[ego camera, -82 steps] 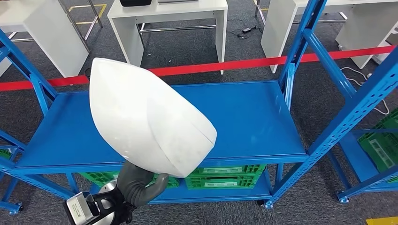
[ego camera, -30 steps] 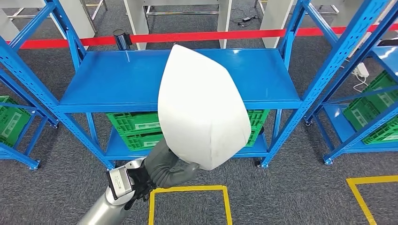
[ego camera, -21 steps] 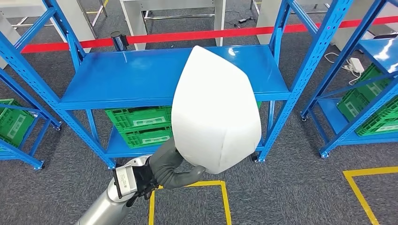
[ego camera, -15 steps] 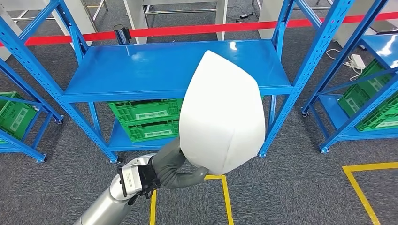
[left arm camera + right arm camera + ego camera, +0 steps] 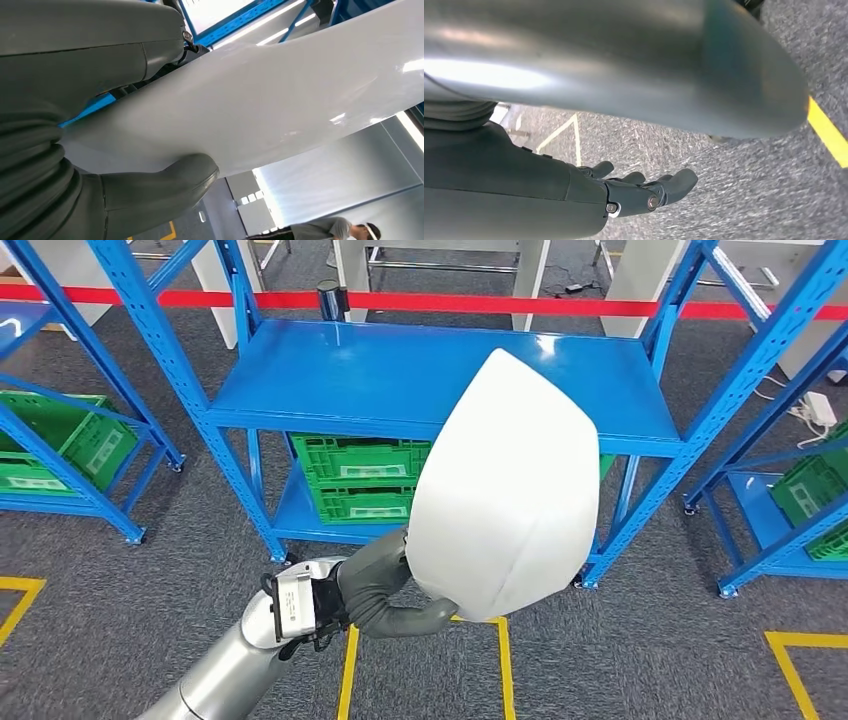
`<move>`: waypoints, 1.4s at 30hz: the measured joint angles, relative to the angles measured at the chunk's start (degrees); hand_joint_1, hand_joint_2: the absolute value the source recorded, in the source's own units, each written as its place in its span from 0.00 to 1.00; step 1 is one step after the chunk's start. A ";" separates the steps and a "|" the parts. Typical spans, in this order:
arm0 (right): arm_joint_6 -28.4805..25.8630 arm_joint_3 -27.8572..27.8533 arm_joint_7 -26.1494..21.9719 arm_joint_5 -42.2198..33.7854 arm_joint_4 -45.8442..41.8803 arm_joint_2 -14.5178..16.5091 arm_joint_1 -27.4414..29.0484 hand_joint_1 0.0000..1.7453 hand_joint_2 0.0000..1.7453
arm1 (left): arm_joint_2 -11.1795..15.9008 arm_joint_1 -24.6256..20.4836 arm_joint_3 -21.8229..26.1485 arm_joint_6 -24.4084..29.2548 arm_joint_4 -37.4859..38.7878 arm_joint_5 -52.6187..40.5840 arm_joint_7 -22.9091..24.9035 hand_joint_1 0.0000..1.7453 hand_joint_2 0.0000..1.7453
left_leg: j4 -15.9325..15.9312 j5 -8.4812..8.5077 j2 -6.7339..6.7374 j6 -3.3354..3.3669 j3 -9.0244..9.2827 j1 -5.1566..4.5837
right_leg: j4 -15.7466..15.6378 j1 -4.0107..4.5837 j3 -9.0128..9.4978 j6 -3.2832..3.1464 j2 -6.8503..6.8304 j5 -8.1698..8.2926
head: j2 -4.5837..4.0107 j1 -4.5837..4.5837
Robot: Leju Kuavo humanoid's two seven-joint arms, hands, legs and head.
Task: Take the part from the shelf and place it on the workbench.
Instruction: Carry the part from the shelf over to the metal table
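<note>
One large white part (image 5: 505, 490) takes up the middle of your head view, and your left hand (image 5: 385, 585) grips it from below at its lower left edge. In the left wrist view you see the thick grey thumb (image 5: 160, 187) pressed against the part's (image 5: 280, 95) glossy white surface, with the dark fingers (image 5: 187, 42) on its other side. The part is held in the air in front of the blue shelf (image 5: 440, 375), clear of its bare upper deck. Its long axis runs roughly upright, leaning a little to the right, with the narrower pointed end up toward the shelf and the broad rounded end down near your hand. Green crates (image 5: 360, 480) sit on the shelf's lower level behind it, and yellow floor tape (image 5: 500, 660) lies beneath. Further right, your right hand (image 5: 644, 192) hangs over the grey carpet (image 5: 744, 190), holding nothing, its fingers loosely extended and apart.
</note>
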 joint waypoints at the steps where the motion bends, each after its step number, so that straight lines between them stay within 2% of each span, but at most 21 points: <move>1: -0.03 0.00 0.00 0.00 -0.01 -0.14 0.01 0.00 0.00 | -0.03 -0.18 -0.06 -0.04 0.00 -0.01 -0.08 1.00 1.00 | 0.11 0.09 -0.46 -0.23 -0.22 0.04 | -2.52 0.07 1.32 -0.28 0.97 0.52 | 0.00 0.02; 2: -0.04 -0.01 -0.02 -0.01 -0.01 -0.26 0.01 0.00 0.00 | -0.05 -0.30 -0.12 -0.04 0.00 -0.02 -0.15 1.00 1.00 | 0.14 0.20 -0.96 -0.54 -0.48 0.15 | -3.80 0.13 1.93 -0.44 1.56 0.50 | 0.00 0.03; 5: -0.06 0.00 -0.23 -0.08 -0.01 -0.42 -0.09 0.00 0.00 | -0.09 -0.38 -0.20 -0.09 -0.06 0.03 -0.39 1.00 1.00 | 0.21 0.38 -1.93 -1.63 -1.10 0.24 | -4.70 0.00 2.29 -0.70 0.07 0.66 | 0.00 0.08; 7: -0.24 0.01 -0.45 -0.15 -0.01 -0.49 -0.07 0.00 0.00 | -0.09 -0.47 -0.20 -0.29 -0.14 0.03 -0.82 1.00 1.00 | 3.25 -1.53 -0.11 -2.32 -2.66 0.15 | -5.31 -0.39 2.58 -1.09 -1.37 0.93 | 0.00 -0.25; 9: -0.60 0.00 -0.68 -0.17 -0.01 -0.67 0.02 0.00 0.00 | -0.10 -0.50 -0.21 -0.71 -0.18 0.03 -1.58 1.00 1.00 | 10.13 -4.93 2.00 -2.99 -6.03 0.50 | -5.35 -0.38 2.60 -1.31 -2.87 0.91 | 0.00 -0.63; 11: -0.66 0.00 -1.11 0.01 -0.02 -1.06 0.05 0.00 0.00 | -0.10 -0.45 -0.21 -1.04 -0.15 -0.09 -2.15 1.00 1.00 | 15.02 -6.18 2.65 -3.48 -8.52 0.91 | -5.22 -0.38 2.52 -1.33 -4.38 0.83 | 0.00 -0.69; 13: -0.23 0.04 -1.73 0.41 -0.03 -1.62 -0.03 0.00 0.00 | -0.06 -0.46 -0.20 -1.12 -0.22 -0.64 -2.30 1.00 1.00 | 11.96 -3.49 3.38 -3.68 -7.02 1.18 | -5.07 -0.43 2.53 -1.17 -5.79 0.69 | 0.00 -0.72; 15: 0.17 0.09 -2.17 0.66 -0.04 -2.28 -0.11 0.00 0.00 | -0.02 -0.56 -0.16 -1.45 -0.43 -1.23 -2.42 1.00 1.00 | 4.26 -0.15 5.55 -3.46 -3.14 1.07 | -4.84 -0.34 2.65 -0.75 -6.99 0.43 | 0.00 -0.78; 17: 0.23 0.12 -2.52 0.67 -0.05 -2.87 -0.16 0.00 0.00 | 0.01 -0.68 -0.12 -2.32 -0.66 -1.54 -2.67 1.00 1.00 | 0.21 0.94 6.69 -2.67 -1.29 0.75 | -4.65 -0.12 2.70 -0.08 -7.96 0.31 | 0.00 -0.73; 19: 0.25 0.15 -2.97 0.70 -0.06 -3.20 -0.36 0.00 0.00 | 0.06 -0.69 -0.06 -3.26 -0.77 -1.88 -2.89 1.00 1.00 | -0.04 1.13 5.64 -1.74 -1.56 0.53 | -4.68 -0.11 2.77 0.62 -8.98 0.36 | 0.00 -0.62; 22: 0.47 0.34 -3.50 1.15 -0.08 -3.41 -0.61 0.00 0.00 | 0.08 -0.68 0.11 -4.00 -1.02 -2.58 -3.25 1.00 1.00 | -0.48 1.82 4.00 -0.60 -1.75 0.80 | -1.97 -0.53 1.80 1.50 -6.64 -1.79 | 0.00 -0.43; 25: 1.11 0.73 -3.96 1.95 -0.08 -3.45 -0.15 0.00 0.00 | 0.15 -0.27 0.15 -3.85 -1.13 -3.53 -3.59 1.00 1.00 | -0.45 2.17 2.17 -0.12 -2.13 0.85 | 8.47 -0.65 -2.94 1.74 -3.22 -7.12 | 0.00 -0.05; 27: 1.31 1.16 -3.93 2.52 -0.08 -3.52 0.17 0.00 0.00 | 0.35 0.31 0.21 -3.33 -1.15 -3.95 -3.80 1.00 1.00 | -0.22 2.27 0.62 -0.14 -2.37 0.79 | 11.00 -0.64 -4.15 1.68 -2.88 -7.09 | 0.00 -0.02; 29: 1.35 1.69 -3.60 3.00 -0.08 -3.72 0.24 0.00 0.00 | 0.60 0.81 0.35 -2.55 -1.30 -4.26 -4.09 1.00 1.00 | 0.16 2.32 -0.93 -0.36 -2.53 0.84 | 5.27 -0.78 -1.29 1.47 -1.89 -3.51 | 0.00 0.03; 30: 1.37 1.89 -3.34 3.19 -0.08 -3.87 0.23 0.00 0.00 | 0.72 0.99 0.42 -2.14 -1.47 -4.36 -4.24 1.00 1.00 | 0.38 2.33 -1.63 -0.59 -2.67 0.80 | 1.51 -0.91 0.58 1.39 -0.37 -2.14 | 0.00 0.05; 33: 1.39 2.26 -2.50 3.56 -0.08 -4.18 0.25 0.00 0.00 | 1.14 1.48 0.54 -1.22 -2.25 -4.83 -4.45 1.00 1.00 | 0.61 2.64 -3.61 -1.72 -3.37 0.83 | -3.56 -0.93 2.92 0.89 2.00 -1.13 | 0.00 0.07; 35: 1.38 2.55 -2.08 3.59 -0.08 -4.21 0.20 0.00 0.00 | 1.66 1.83 0.68 -0.90 -2.90 -5.19 -4.49 1.00 1.00 | 0.45 2.97 -4.44 -2.53 -3.76 1.01 | -3.80 -0.84 2.94 0.12 0.51 -0.73 | 0.00 0.08; 37: 1.38 2.84 -2.03 3.42 -0.08 -4.26 0.19 0.00 0.00 | 2.20 1.97 0.86 -0.72 -3.62 -5.49 -4.41 1.00 1.00 | 2.44 1.62 -2.19 -3.12 -4.88 0.86 | -4.16 -0.98 3.03 -0.78 -1.04 -0.42 | 0.00 -0.30; 39: 1.41 3.02 -2.16 3.22 -0.08 -4.32 0.37 0.00 0.00 | 2.46 1.97 0.91 -0.60 -4.17 -5.85 -4.18 1.00 1.00 | 8.77 -2.01 1.32 -3.55 -7.77 0.76 | -4.29 -0.87 3.04 -1.34 -2.70 -0.40 | 0.00 -0.79; 41: 1.57 3.05 -2.38 3.08 -0.08 -4.36 0.56 0.00 0.00 | 2.58 2.02 0.88 -0.56 -4.44 -6.11 -3.79 1.00 1.00 | 15.41 -4.72 2.57 -3.85 -10.70 0.92 | -4.25 -0.68 3.00 -1.49 -4.52 -0.46 | 0.00 -0.91; 42: 1.73 3.05 -2.61 2.93 -0.08 -4.39 0.57 0.00 0.00 | 2.66 2.03 0.86 -0.56 -4.55 -6.16 -3.53 1.00 1.00 | 16.34 -4.65 2.78 -3.89 -10.97 0.97 | -4.23 -0.64 2.99 -1.50 -5.40 -0.49 | 0.00 -0.91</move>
